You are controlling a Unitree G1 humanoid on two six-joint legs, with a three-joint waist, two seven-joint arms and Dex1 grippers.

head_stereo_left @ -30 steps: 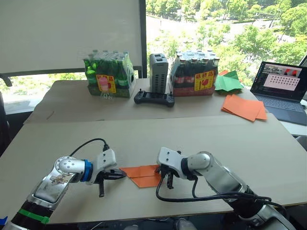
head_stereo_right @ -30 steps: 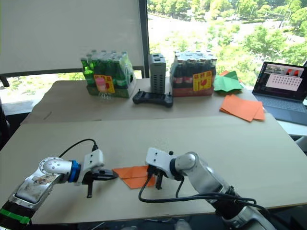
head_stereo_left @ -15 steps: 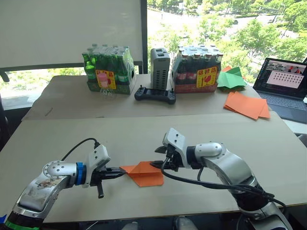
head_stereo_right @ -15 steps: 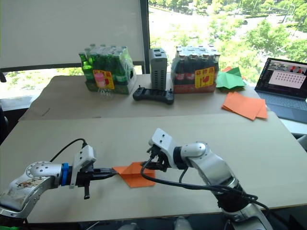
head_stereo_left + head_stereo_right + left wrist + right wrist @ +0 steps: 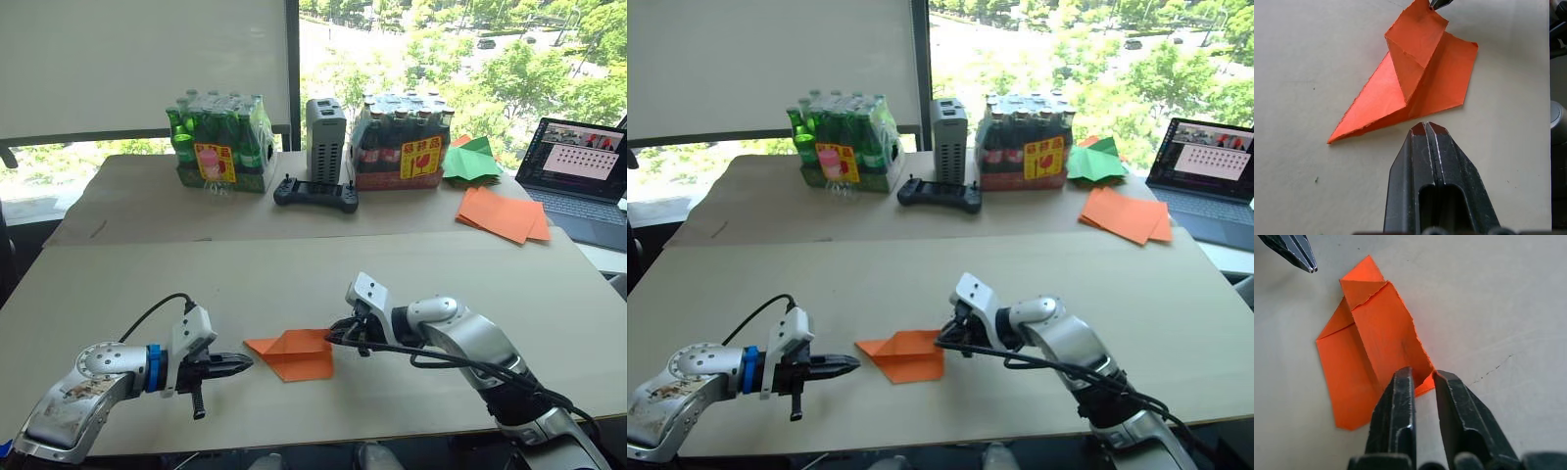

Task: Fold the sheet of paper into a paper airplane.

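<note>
The sheet of paper [image 5: 292,353] is bright orange and creased. It lies on the near table [image 5: 137,284] as a pointed shape, tip toward my left, with one folded flap [image 5: 1415,36] raised. My left gripper [image 5: 247,362] is shut and empty, its tips just short of the paper's long edge [image 5: 1426,128]. My right gripper [image 5: 336,338] is at the paper's right edge. It is narrowly open, and the flap's corner [image 5: 1422,377] sits in the gap between its fingers.
On the far table stand a pack of green bottles [image 5: 217,147], a grey box [image 5: 324,139], a black controller [image 5: 315,194] and a pack of dark bottles [image 5: 402,147]. Green paper [image 5: 468,162], a stack of flat orange sheets [image 5: 502,215] and a laptop [image 5: 578,171] are far right.
My right gripper has swung from over the paper up and out to its right edge, and the flap now stands raised. My left gripper has drawn back slightly from the tip.
</note>
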